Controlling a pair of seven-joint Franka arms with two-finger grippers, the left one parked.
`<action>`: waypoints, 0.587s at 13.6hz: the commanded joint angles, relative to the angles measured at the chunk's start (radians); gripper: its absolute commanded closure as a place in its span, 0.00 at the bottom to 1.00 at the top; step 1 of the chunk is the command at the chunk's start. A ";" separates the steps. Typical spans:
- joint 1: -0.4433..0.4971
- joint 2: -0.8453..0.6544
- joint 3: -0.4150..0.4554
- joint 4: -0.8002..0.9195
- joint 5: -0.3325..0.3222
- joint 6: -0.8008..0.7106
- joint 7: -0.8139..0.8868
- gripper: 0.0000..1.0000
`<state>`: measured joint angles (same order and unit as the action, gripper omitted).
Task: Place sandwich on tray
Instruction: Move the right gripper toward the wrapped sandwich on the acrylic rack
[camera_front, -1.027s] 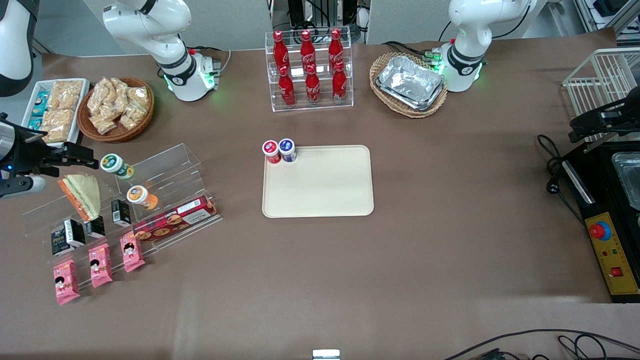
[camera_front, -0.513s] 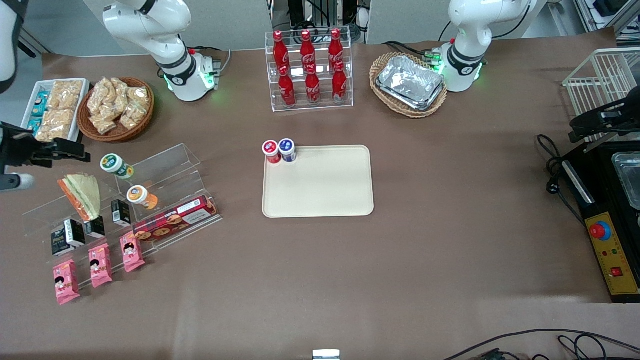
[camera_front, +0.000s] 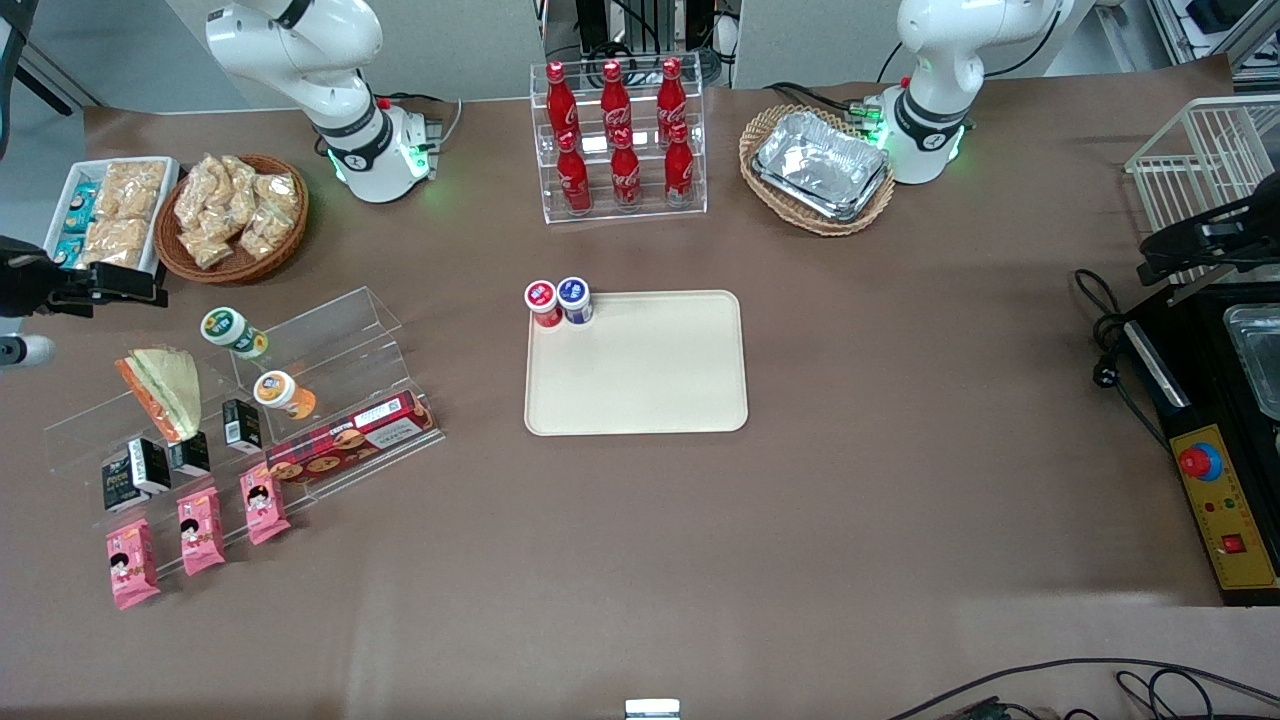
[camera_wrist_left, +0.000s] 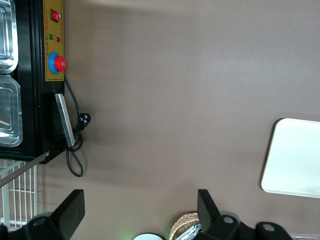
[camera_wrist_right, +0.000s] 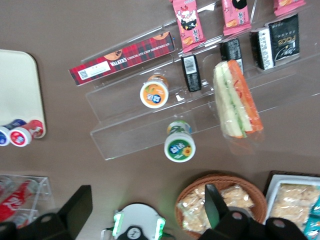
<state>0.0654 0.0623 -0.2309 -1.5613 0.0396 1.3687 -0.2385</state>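
Pretty plain setup: one big table (camera_front: 900, 500) covered in a matte brown sheet, evenly lit with soft light and barely any shadows. Past the table edge farthest from the front camera there's a pale grey wall (camera_front: 470, 45) and a dark gap with cables (camera_front: 640, 30). More black cables (camera_front: 1080, 680) trail along the nearest edge.

I count six cola bottles (camera_front: 615, 140), three pink snack packets (camera_front: 200, 530), one sandwich (camera_front: 165, 390), one tray (camera_front: 640, 370).
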 joint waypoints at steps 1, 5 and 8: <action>0.001 -0.151 -0.030 -0.224 -0.058 0.168 -0.163 0.00; 0.001 -0.157 -0.088 -0.321 -0.075 0.297 -0.329 0.00; 0.001 -0.164 -0.091 -0.411 -0.113 0.417 -0.344 0.00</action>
<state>0.0635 -0.0640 -0.3256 -1.8695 -0.0430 1.6851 -0.5620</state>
